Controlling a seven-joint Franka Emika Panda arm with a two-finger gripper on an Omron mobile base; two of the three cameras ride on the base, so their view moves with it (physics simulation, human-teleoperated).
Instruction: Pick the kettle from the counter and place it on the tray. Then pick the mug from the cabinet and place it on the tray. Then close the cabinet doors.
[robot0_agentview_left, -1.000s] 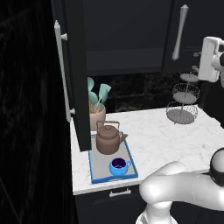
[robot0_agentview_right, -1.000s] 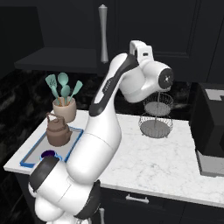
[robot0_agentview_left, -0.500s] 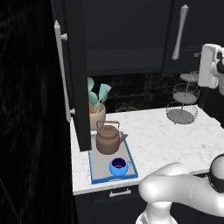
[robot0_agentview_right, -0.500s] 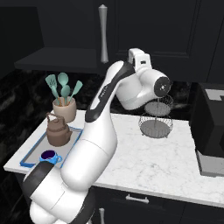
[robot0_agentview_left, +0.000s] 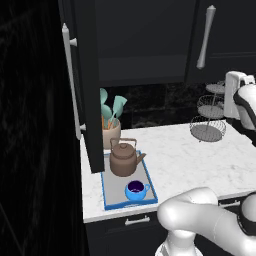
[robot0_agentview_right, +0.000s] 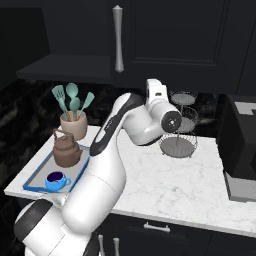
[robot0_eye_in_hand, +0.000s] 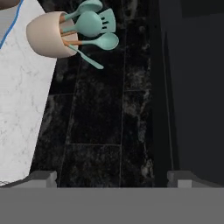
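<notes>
The brown kettle (robot0_agentview_left: 123, 159) (robot0_agentview_right: 66, 150) stands on the back half of the blue-rimmed tray (robot0_agentview_left: 106, 192) (robot0_agentview_right: 35, 175). The small blue mug (robot0_agentview_left: 136, 190) (robot0_agentview_right: 56, 180) sits on the tray in front of it. The tray lies at the left end of the marble counter (robot0_agentview_left: 180, 160) (robot0_agentview_right: 170, 180). Above it the black cabinet (robot0_agentview_left: 145, 50) (robot0_agentview_right: 65, 67) shows its dark shelf. Its left door (robot0_agentview_left: 85, 85) is swung out; the other door (robot0_agentview_left: 225, 35) (robot0_agentview_right: 165, 35) faces forward. My gripper (robot0_eye_in_hand: 111, 178) is open and holds nothing. It hangs over the counter by the wire rack, aimed at the black backsplash.
A beige utensil pot (robot0_agentview_left: 111, 131) (robot0_agentview_right: 74, 124) (robot0_eye_in_hand: 50, 33) with teal tools stands behind the tray. A tiered wire rack (robot0_agentview_left: 207, 120) (robot0_agentview_right: 179, 140) sits at the back of the counter. A dark appliance (robot0_agentview_right: 240, 150) fills the right end. Drawer handles (robot0_agentview_right: 157, 227) line the front.
My hand has come down from cabinet height toward the counter and turned toward the back wall. The jaws have spread wider. Kettle and mug have stayed on the tray.
</notes>
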